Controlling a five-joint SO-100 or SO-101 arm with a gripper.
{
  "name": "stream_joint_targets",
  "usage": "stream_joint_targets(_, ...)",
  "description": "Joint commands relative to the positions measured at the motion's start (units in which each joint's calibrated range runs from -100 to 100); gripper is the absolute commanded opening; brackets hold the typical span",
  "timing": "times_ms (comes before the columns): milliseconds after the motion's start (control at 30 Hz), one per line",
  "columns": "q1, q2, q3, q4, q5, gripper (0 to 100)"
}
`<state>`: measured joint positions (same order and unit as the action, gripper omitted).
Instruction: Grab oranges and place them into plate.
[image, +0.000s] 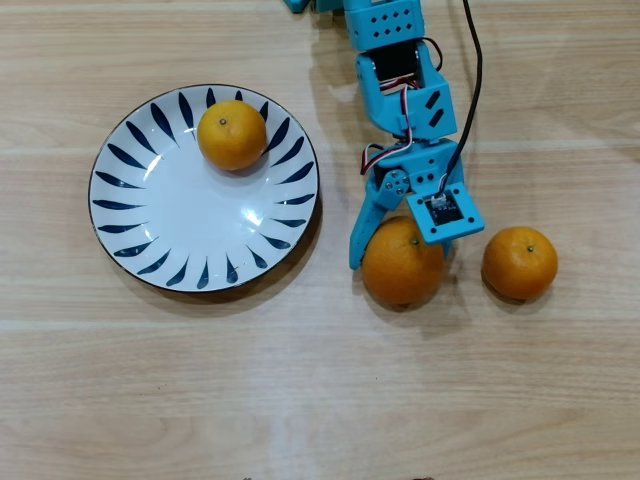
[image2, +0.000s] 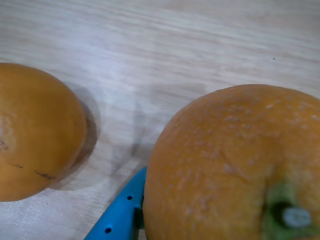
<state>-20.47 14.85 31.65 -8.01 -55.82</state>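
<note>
Near the top of the white plate with blue strokes (image: 150, 230) lies one orange (image: 231, 134). A large orange (image: 402, 265) rests on the wooden table to the plate's right. My blue gripper (image: 400, 255) straddles it from above, one finger (image: 358, 240) pressed to its left side, the other hidden under the wrist camera. In the wrist view the large orange (image2: 235, 165) fills the lower right with a blue finger (image2: 120, 215) against it. A smaller orange (image: 520, 262) (image2: 35, 135) sits just beside it on the table.
The blue arm (image: 400, 70) reaches in from the top edge with a black cable (image: 478, 70) alongside it. Bare wooden tabletop (image: 300, 400) stretches across the front.
</note>
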Motion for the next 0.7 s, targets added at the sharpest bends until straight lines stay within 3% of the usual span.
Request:
stream_joint_targets(0, -0.7, -0.4, -2.5, -1.0, -0.2, 36)
stream_joint_targets(467, -1.4, -2.8, -3.4, -1.1, 0.5, 33)
stream_joint_targets(667, 1.0, -12.7, -4.4, 0.7, 5.5, 33)
